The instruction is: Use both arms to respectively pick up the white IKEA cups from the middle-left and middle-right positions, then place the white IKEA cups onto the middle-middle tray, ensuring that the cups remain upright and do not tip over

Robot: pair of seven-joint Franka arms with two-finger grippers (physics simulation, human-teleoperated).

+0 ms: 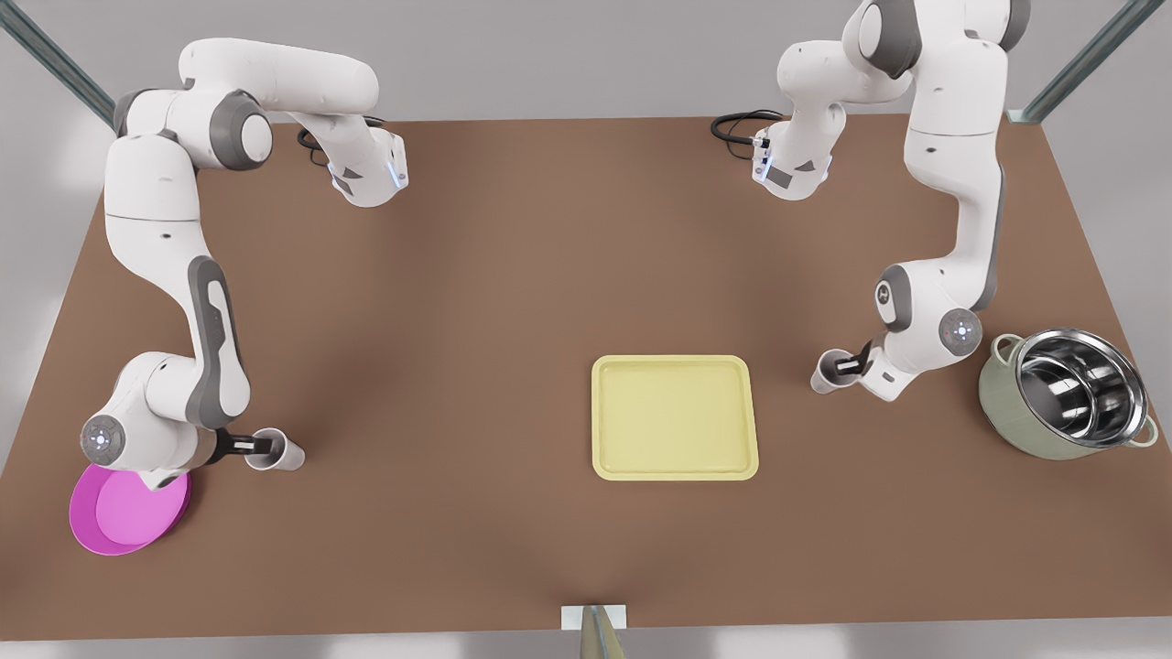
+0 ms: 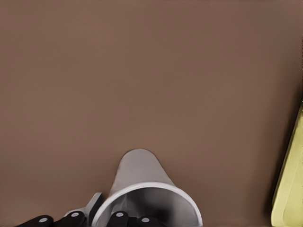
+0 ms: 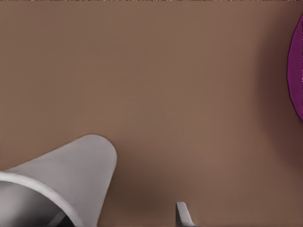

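Grasping is judged under way; lifting and placing remain, and nothing is set on the tray (image 1: 675, 469). At lower left, the right gripper (image 1: 259, 447) is spread across the lower-left cup (image 1: 286, 455). At mid right, the left gripper (image 1: 850, 365) is at the mid-right cup (image 1: 821, 377); its closure cannot be told.

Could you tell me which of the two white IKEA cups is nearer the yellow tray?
The white IKEA cup at the left tool, on the front view's right; the other cup, by the magenta dish, sits farther from the tray.
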